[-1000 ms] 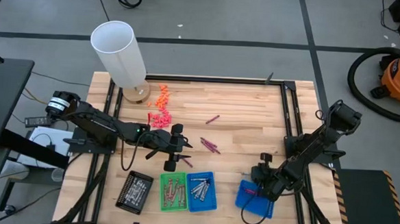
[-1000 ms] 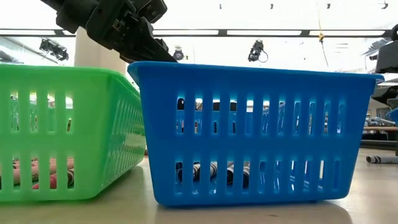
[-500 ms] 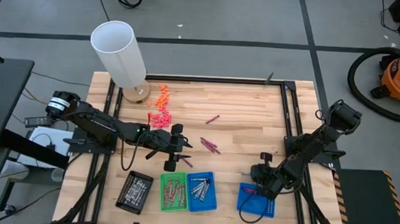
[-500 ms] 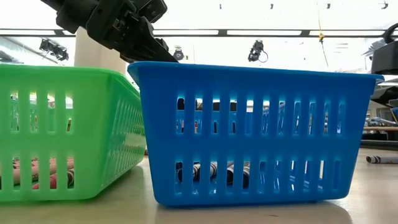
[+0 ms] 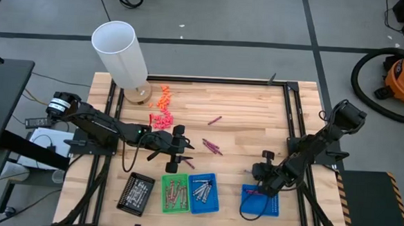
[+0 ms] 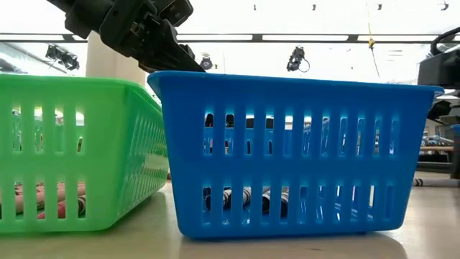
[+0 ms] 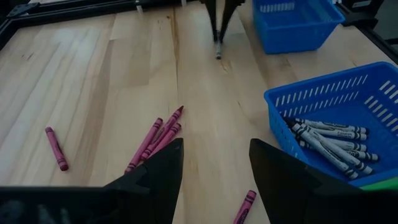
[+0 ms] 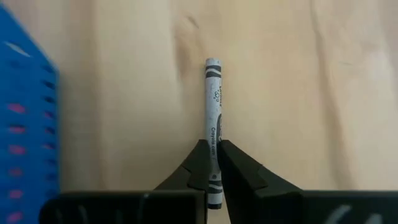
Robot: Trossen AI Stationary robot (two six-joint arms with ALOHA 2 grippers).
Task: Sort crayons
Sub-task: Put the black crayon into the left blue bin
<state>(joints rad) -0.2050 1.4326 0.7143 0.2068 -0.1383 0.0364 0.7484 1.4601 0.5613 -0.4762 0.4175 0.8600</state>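
My right gripper [image 8: 212,163] is shut on a silver-grey crayon [image 8: 213,106] over bare wood just beyond the far edge of the right blue tray [image 5: 260,201]; it also shows far off in the left wrist view [image 7: 218,37]. My left gripper [image 7: 214,180] hovers open above the table's middle [image 5: 179,150], touching nothing. Several magenta crayons [image 7: 155,140] lie flat on the wood ahead of it, one [image 7: 56,148] apart and one [image 7: 244,208] below its fingers. Silver-grey crayons [image 7: 329,140] lie in the middle blue tray [image 5: 202,193]; dark red-brown ones lie in the green tray [image 5: 174,193]. My right gripper pinches the grey crayon between its two fingers, near one end [image 8: 214,146]. The fingers slant steeply down from above and lie along the crayon, which sticks out past the fingertips. Its free end [image 7: 218,55] is close to the wood; whether it touches, I cannot tell.
A black tray [image 5: 136,192] stands left of the green one. A tall white cylinder [image 5: 122,53] and chunky orange and pink bits [image 5: 163,104] sit at the far left. More magenta crayons [image 5: 215,119] lie mid-table. Bare wood lies at the far right.
My right gripper has shut on the grey crayon and edged slightly away from the right blue tray, toward the table's left and far side, uncovering more of that tray.
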